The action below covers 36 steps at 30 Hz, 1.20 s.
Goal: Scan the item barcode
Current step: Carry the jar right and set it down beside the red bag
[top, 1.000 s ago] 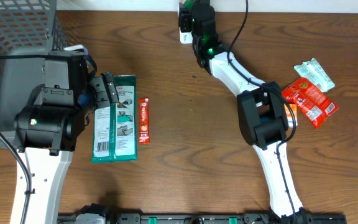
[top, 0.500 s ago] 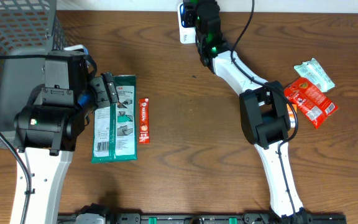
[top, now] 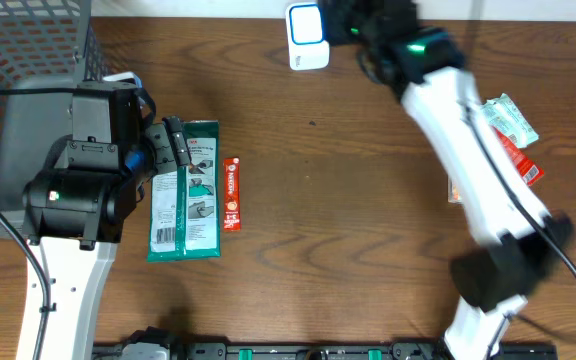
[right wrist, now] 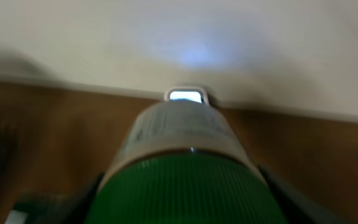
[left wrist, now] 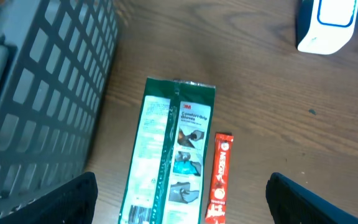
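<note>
Two claws: the left claw (left wrist: 182, 185) gapes wide above one green packet (left wrist: 159, 155), the right claw (right wrist: 182, 194) clasps one green-capped bottle (right wrist: 180, 134).

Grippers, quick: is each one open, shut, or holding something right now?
Left gripper: open, holding nothing.
Right gripper: closed on a green and pale bottle.

Stick packet (top: 232, 194) just right of glove pack (top: 193, 205) (basket (top: 28, 45) far left).

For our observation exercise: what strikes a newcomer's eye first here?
The green-capped container fills the right wrist view, held up before the white scanner, top centre in the overhead view. At left, a green packet and red stick lie side by side near the wire basket.
</note>
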Each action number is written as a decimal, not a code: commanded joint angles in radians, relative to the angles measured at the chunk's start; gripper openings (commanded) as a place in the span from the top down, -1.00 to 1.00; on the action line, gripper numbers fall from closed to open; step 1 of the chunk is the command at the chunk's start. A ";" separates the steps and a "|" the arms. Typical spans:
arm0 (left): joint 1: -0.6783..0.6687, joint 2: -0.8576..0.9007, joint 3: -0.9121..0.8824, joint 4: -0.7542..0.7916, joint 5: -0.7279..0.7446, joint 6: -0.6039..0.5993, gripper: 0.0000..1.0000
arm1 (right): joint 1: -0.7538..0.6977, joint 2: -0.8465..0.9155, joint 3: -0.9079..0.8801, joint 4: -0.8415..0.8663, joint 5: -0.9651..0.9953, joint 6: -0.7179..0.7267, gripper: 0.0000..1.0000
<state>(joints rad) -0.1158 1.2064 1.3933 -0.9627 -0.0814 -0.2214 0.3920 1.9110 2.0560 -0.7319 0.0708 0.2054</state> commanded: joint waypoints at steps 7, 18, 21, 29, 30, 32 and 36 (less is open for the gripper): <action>0.002 0.002 0.005 0.001 -0.009 -0.009 -0.73 | -0.025 -0.066 -0.010 -0.525 -0.016 0.011 0.95; 0.002 0.002 0.005 0.001 -0.010 -0.009 -0.73 | -0.098 -0.058 -0.402 -0.476 -0.016 0.026 0.91; 0.002 0.002 0.005 0.001 -0.009 -0.009 -0.73 | -0.135 -0.058 -0.524 -0.375 -0.015 0.026 0.89; 0.002 0.002 0.005 0.001 -0.010 -0.009 -0.73 | -0.282 -0.058 -0.778 -0.058 0.053 0.022 0.88; 0.002 0.002 0.005 0.001 -0.009 -0.009 -0.73 | -0.298 -0.058 -0.799 -0.024 0.072 0.015 0.88; 0.002 0.002 0.005 0.001 -0.010 -0.009 -0.74 | -0.328 -0.058 -0.835 0.043 0.089 -0.005 0.85; 0.002 0.002 0.005 0.001 -0.009 -0.009 -0.73 | -0.380 -0.058 -0.877 0.146 0.089 -0.005 0.75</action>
<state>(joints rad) -0.1158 1.2064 1.3933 -0.9623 -0.0818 -0.2214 0.0444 1.8576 1.2118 -0.6182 0.1154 0.2157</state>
